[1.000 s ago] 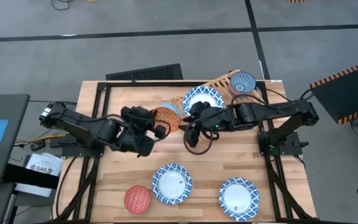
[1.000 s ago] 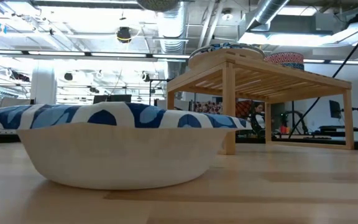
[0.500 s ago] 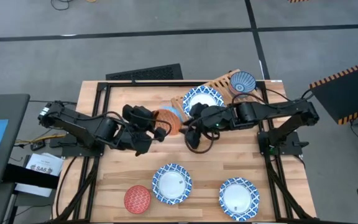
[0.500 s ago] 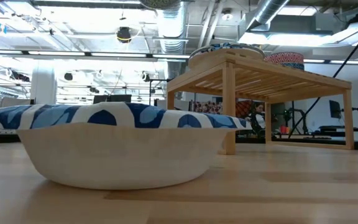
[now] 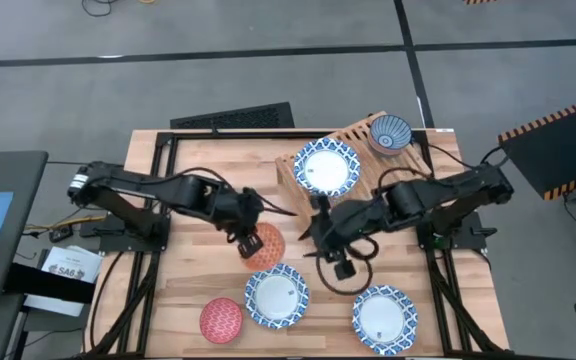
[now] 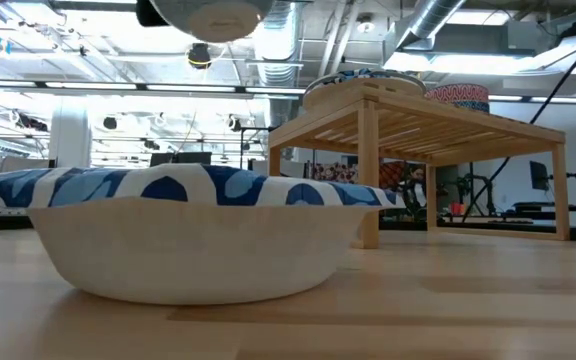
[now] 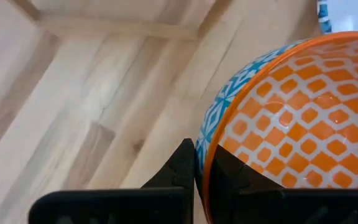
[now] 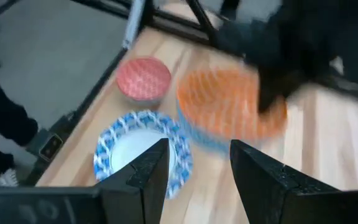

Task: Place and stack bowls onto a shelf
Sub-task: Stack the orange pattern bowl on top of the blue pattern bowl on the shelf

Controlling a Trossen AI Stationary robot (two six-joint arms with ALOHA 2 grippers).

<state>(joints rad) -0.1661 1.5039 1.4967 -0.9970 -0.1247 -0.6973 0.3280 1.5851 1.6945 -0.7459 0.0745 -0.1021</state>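
Observation:
My left gripper (image 5: 247, 240) is shut on a small bowl (image 5: 264, 246), orange lattice inside and blue-patterned outside, held over the middle of the table. Its pale underside (image 6: 211, 14) shows high in the low view. My right gripper (image 5: 320, 238) is open just to the bowl's right and touches nothing; its wrist view looks at the orange bowl (image 8: 230, 112). The wooden slat shelf (image 5: 360, 176) stands at the table's far side. A wide blue-and-white bowl (image 5: 326, 167) and a small blue-grey bowl (image 5: 390, 131) rest on it. My left gripper pinches the orange bowl's rim (image 7: 211, 148) on the side toward the table's left. One finger (image 7: 182, 167) is outside the wall and the other (image 7: 229, 177) inside. The bowl is lifted clear of the table and stays about level, mouth up.
Two wide blue-and-white bowls (image 5: 276, 296) (image 5: 384, 318) and a small red bowl (image 5: 221, 320) sit on the table near its near edge. The nearer wide bowl (image 6: 193, 235) fills the low view's foreground. Bare wood lies at the table's left and right.
My left gripper has carried the orange bowl from beside the shelf's left end toward the table's near edge, over the middle of the table. My right gripper has drawn back from the shelf toward the near edge and now hangs to the bowl's right.

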